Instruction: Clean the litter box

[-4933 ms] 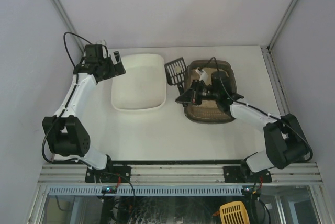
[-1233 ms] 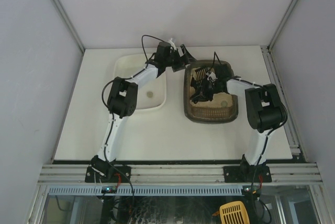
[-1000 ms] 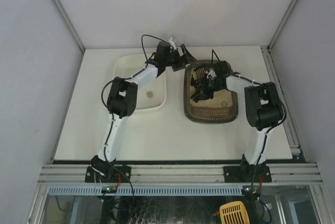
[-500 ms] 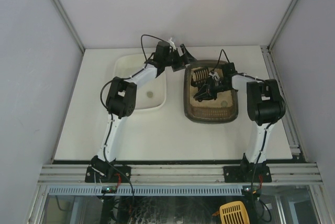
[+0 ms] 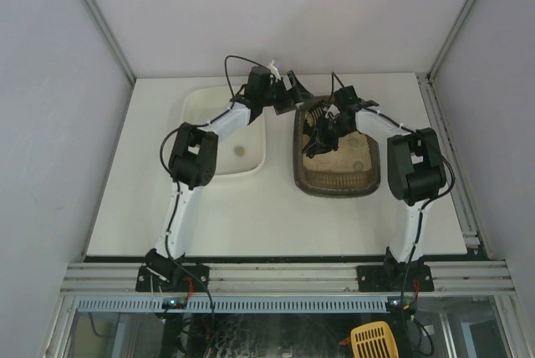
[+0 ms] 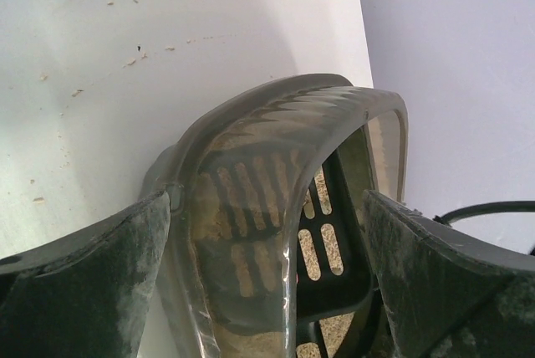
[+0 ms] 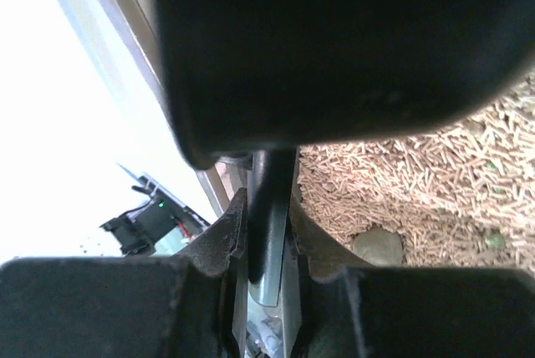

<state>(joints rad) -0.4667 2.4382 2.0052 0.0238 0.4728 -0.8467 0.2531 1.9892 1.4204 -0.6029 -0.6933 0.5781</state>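
Note:
The dark litter box (image 5: 334,190) with beige litter sits right of centre. My left gripper (image 5: 292,95) is at its far-left corner. In the left wrist view its dusty fingers (image 6: 84,283) stand wide apart on either side of the curved rim (image 6: 276,99), not clamped. My right gripper (image 5: 322,136) is over the far half of the litter, shut on the handle (image 7: 272,199) of a black slotted scoop (image 5: 313,115). The scoop's head (image 6: 334,249) lies inside the box by the far-left corner. A grey clump (image 7: 378,245) rests in the pellets.
A white tub (image 5: 201,115) stands left of the litter box with one small clump (image 5: 240,150) in it. Litter crumbs (image 6: 125,61) dot the white table beyond the box corner. The enclosure's back wall is close behind both grippers.
Since 4.9 s ago the left arm swung from the tub's far-left to the box corner. In the last second the right gripper carried the scoop toward the box's far end.

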